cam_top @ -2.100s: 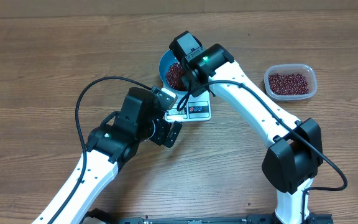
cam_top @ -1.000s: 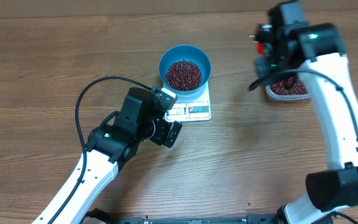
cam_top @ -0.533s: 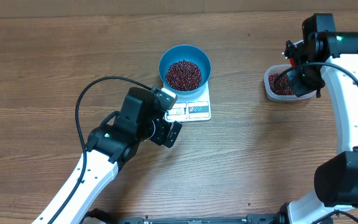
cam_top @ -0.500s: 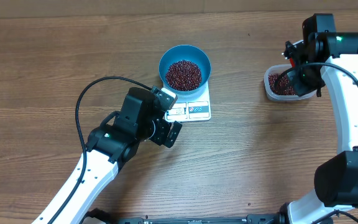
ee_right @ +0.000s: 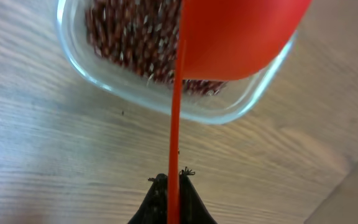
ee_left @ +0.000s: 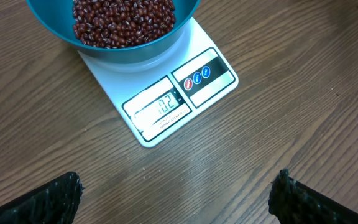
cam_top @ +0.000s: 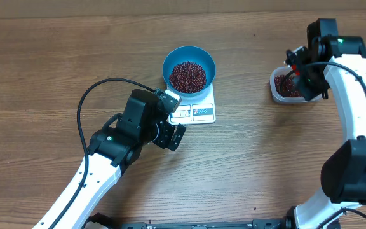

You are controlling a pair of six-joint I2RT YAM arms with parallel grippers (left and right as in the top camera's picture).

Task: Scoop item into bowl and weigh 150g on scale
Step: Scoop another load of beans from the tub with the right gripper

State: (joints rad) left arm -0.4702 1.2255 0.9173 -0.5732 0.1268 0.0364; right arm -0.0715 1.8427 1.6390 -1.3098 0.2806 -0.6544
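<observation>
Wood-grain table (cam_top: 56, 57) filled every view. Below centre in the overhead view, the left gripper (cam_top: 173, 131) stood with its jaws spread wide and empty, just short of the white scale (cam_top: 199, 112). Beyond it the blue bowl (cam_top: 168, 63) sat on the scale, holding a heap of red-brown beans (cam_top: 188, 75). At upper right, the right gripper (ee_right: 169, 198) was clamped on the thin handle of a red scoop (ee_right: 235, 37), whose cup hung over a clear tub (ee_right: 82, 65) of more beans.
</observation>
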